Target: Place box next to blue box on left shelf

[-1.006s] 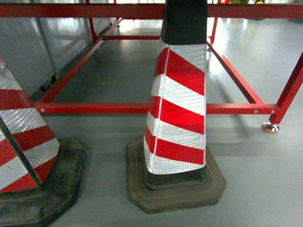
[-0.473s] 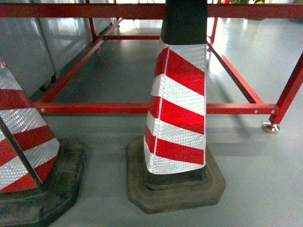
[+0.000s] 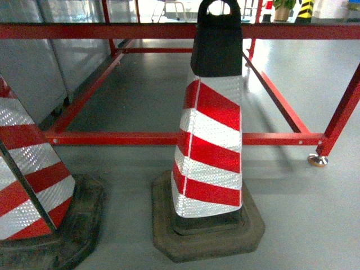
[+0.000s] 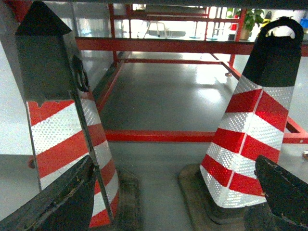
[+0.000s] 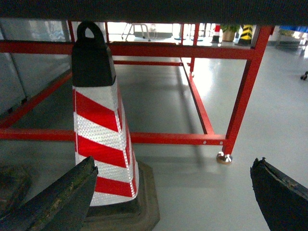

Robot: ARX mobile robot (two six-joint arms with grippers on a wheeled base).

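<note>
1. Seeing both my grippers, left gripper (image 4: pixel 173 202) and right gripper (image 5: pixel 175 197), jaws wide apart, holding nothing.
2. Two red-and-white striped traffic cones on black rubber bases: one centre (image 3: pixel 211 140), one left (image 3: pixel 28 180).
3. Red metal frame (image 3: pixel 169 138) behind, on grey floor (image 3: pixel 315 225).
4. Blue crate and roller shelf: far in the background.

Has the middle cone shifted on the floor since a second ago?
No. The middle cone keeps its spot against the red frame; the whole view tilted up together.
</note>
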